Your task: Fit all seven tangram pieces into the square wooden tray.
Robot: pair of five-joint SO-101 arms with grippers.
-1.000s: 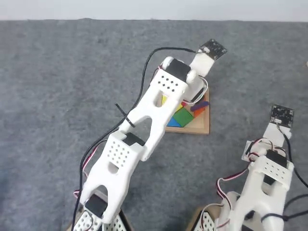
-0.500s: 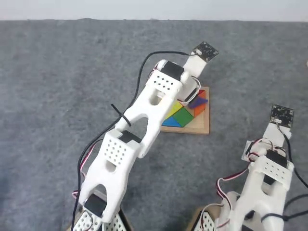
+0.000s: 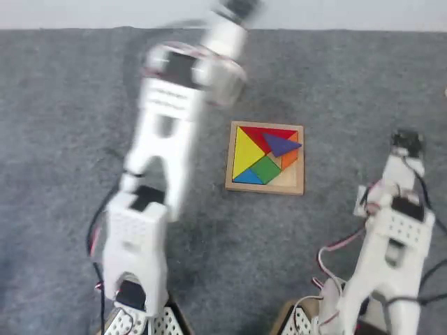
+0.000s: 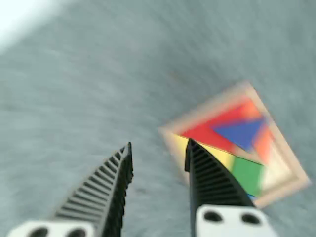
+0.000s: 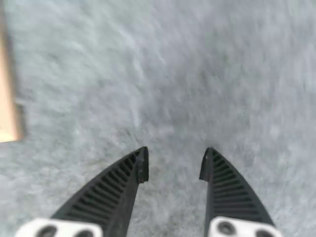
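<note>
1. High view: the wooden tray [image 3: 299, 187] lies flat on the grey mat [image 3: 70, 105], with open mat off all four of its edges. The left arm [image 3: 164, 132] stands tall on one side of it, and the right arm [image 3: 392, 237] stands well apart on the other. Neither arm is over the tray. The left arm's jaws are too blurred here to read. Inside the tray are a red piece [image 3: 257, 135], a yellow piece [image 3: 244, 155], a green piece [image 3: 265, 169] and an orange piece [image 3: 290, 160]. A blue triangle [image 3: 281, 144] lies across the red and orange ones, its point reaching the rim.

2. Left wrist view: the left gripper [image 4: 159, 144] is spread and holds nothing. Between its jaws there is bare mat [image 4: 98, 74]. The tray [image 4: 291, 183] lies ahead and out past one finger, its nearest corner close by that fingertip, with the blue triangle [image 4: 242, 133] in it.

3. Right wrist view: the right gripper [image 5: 176, 150] is also parted, with nothing in it. Mat [image 5: 197, 74] runs between and ahead of the jaws. A wooden edge, seemingly the tray's [image 5: 7, 98], sits well off to one jaw's side.
</note>
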